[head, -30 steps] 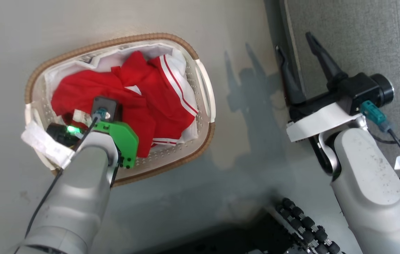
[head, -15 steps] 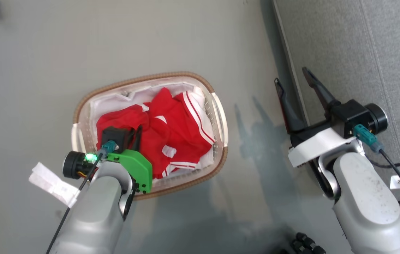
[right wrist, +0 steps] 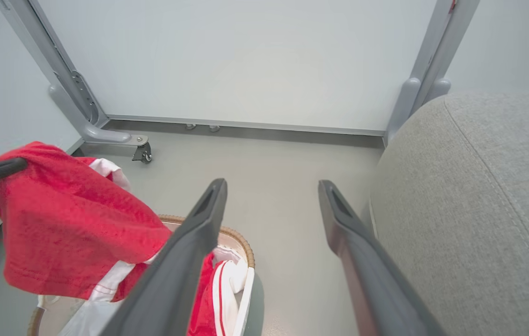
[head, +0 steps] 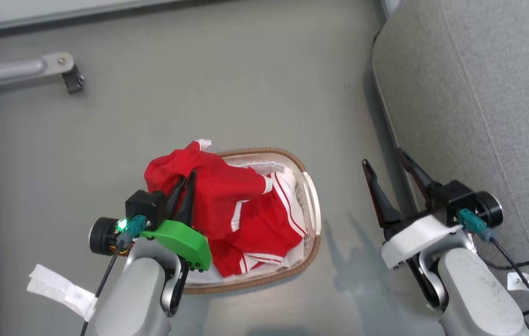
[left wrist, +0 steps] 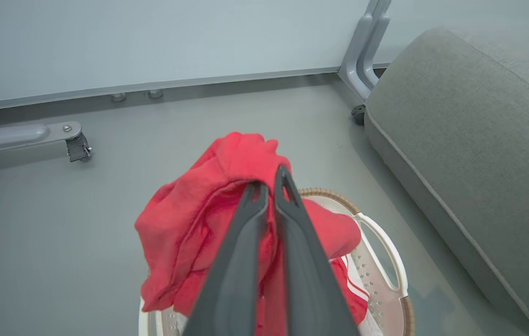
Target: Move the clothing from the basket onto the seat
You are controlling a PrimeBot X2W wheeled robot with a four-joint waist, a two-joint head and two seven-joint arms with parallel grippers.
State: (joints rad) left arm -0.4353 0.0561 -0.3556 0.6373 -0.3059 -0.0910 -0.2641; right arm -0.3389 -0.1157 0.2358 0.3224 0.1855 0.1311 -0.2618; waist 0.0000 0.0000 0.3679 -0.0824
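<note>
My left gripper (head: 187,179) (left wrist: 271,179) is shut on a fold of the red clothing (head: 213,191) (left wrist: 199,233), which hangs lifted above the basket (head: 311,210) (left wrist: 385,261). More red fabric with white stripes (head: 269,233) lies in the basket on the white liner. In the right wrist view the lifted clothing (right wrist: 59,219) hangs at the left over the basket (right wrist: 236,238). My right gripper (head: 388,165) (right wrist: 271,186) is open and holds nothing, between the basket and the grey seat (head: 479,93) (left wrist: 469,140) (right wrist: 479,200).
A grey metal frame leg with a caster (head: 70,77) (left wrist: 77,147) (right wrist: 143,151) stands on the floor at the back left. Another frame post (left wrist: 362,51) (right wrist: 420,79) rises beside the seat's far end. A pale wall panel (right wrist: 245,60) closes the back.
The head camera has risen and shifted. My left gripper has lifted a red garment up out of the basket. The right gripper stays open.
</note>
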